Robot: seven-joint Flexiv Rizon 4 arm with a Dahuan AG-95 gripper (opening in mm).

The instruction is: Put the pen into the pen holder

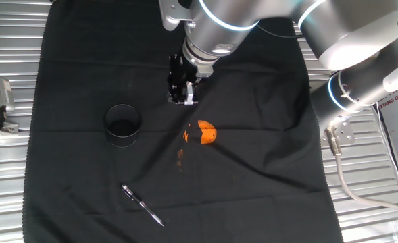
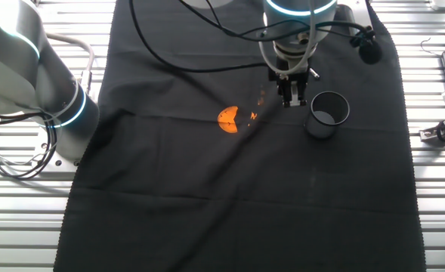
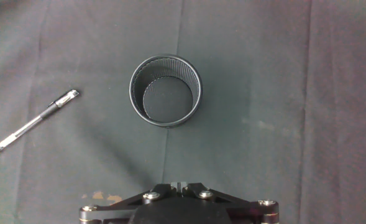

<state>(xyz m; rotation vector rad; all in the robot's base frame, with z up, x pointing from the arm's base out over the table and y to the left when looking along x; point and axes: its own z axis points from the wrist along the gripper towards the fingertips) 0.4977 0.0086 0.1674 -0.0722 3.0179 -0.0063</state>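
The pen (image 1: 142, 204) lies flat on the black cloth near the front edge; the hand view shows it at the left (image 3: 36, 121), slanted. The pen holder (image 1: 123, 125) stands upright and empty on the cloth, and it also shows in the other fixed view (image 2: 327, 115) and in the hand view (image 3: 166, 91). My gripper (image 1: 183, 94) hangs above the cloth, behind and to the right of the holder and far from the pen. Its fingertips (image 3: 179, 184) are pressed together and hold nothing. The pen is out of view in the other fixed view.
An orange mark (image 1: 207, 133) with a few orange specks is on the cloth right of the holder. The black cloth (image 1: 266, 169) covers a ribbed metal table (image 1: 3, 175). A small camera (image 1: 1, 98) sits at the left edge.
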